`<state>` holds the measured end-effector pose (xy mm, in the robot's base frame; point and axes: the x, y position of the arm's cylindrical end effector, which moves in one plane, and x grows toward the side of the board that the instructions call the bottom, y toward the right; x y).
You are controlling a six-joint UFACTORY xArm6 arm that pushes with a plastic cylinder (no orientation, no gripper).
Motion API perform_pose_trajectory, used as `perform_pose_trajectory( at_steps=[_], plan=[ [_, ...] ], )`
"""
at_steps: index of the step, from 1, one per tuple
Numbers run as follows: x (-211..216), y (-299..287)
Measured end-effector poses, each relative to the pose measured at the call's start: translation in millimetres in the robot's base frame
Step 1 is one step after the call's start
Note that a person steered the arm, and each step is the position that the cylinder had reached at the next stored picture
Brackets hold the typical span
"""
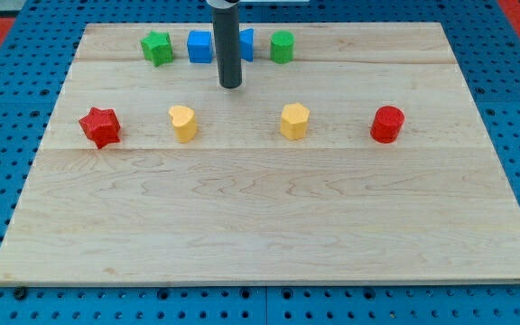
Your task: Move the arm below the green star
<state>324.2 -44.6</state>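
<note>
At the table's (269, 226) eleven o'clock, the green star-shaped block (157, 47) looks light, rigid, easily nudged; my tip (231, 86), handless, stands at its four o'clock.

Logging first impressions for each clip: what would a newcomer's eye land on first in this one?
The dark rod dropping in from the view's top, my tip resting just below the row of blocks. That row holds the green star, a blue cube, a second blue block half hidden by the rod, and a green block.
</note>
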Motion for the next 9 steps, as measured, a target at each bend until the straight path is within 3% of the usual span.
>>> perform_pose_trajectory(
  at_steps=[7,9],
  plan=[
    [-4.9,-8.8],
    [-1.8,-108.5]
  ],
)
